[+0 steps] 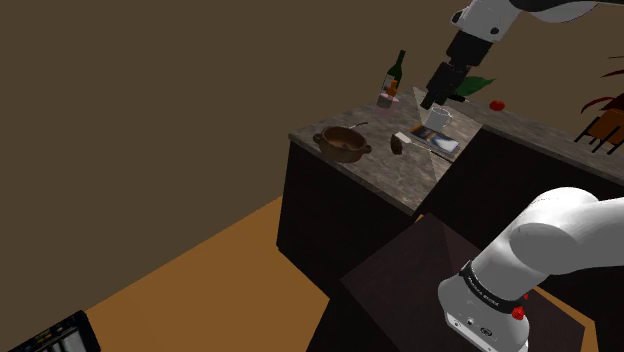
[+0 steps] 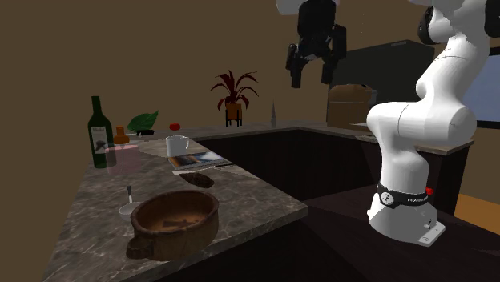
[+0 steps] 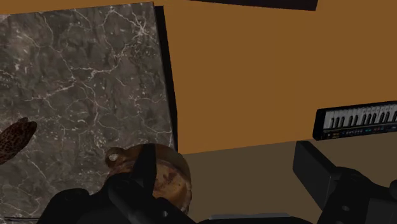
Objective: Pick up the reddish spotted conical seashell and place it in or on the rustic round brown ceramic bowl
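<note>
Second exterior view, near to far: round mottled brown bowl [image 2: 176,223], lug-handled, on veined marble desk [image 2: 256,204]; spotted conical seashell [image 2: 198,179] lying flat just beyond it; black claw [image 2: 312,76] high above, spread open, empty.

One bowl [image 2: 180,239], one seashell [image 3: 16,139], one bottle [image 2: 99,132], one mug [image 2: 177,146].

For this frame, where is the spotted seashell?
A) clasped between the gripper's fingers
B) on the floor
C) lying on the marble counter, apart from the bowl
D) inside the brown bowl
C: the seashell lies on the counter, apart from the bowl, while the open gripper hangs empty in the air.
</note>
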Controlling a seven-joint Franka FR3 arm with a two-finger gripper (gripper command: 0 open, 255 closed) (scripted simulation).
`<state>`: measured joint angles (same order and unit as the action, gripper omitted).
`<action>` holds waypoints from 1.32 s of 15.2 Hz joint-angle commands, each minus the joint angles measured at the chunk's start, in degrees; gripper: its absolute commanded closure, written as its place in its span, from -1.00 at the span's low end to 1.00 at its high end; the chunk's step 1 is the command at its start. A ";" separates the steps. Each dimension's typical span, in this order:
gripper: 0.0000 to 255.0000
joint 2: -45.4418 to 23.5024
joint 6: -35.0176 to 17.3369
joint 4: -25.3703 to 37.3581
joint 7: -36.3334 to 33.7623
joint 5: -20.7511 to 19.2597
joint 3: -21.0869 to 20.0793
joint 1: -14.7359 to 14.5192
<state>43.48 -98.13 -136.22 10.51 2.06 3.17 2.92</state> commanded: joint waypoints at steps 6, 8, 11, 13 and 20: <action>-1.00 -6.91 -11.54 -2.72 6.32 -1.21 7.50 2.39; -1.00 -9.50 -14.74 -2.88 8.24 -1.08 9.71 2.80; -1.00 -13.89 -19.38 -2.55 11.37 -0.32 13.07 3.17; -1.00 -17.14 -22.32 -1.95 13.67 0.66 15.37 3.20; -1.00 -30.36 -30.76 2.60 23.90 8.29 23.58 2.10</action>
<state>14.95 -127.75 -134.21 32.63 8.95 25.55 5.15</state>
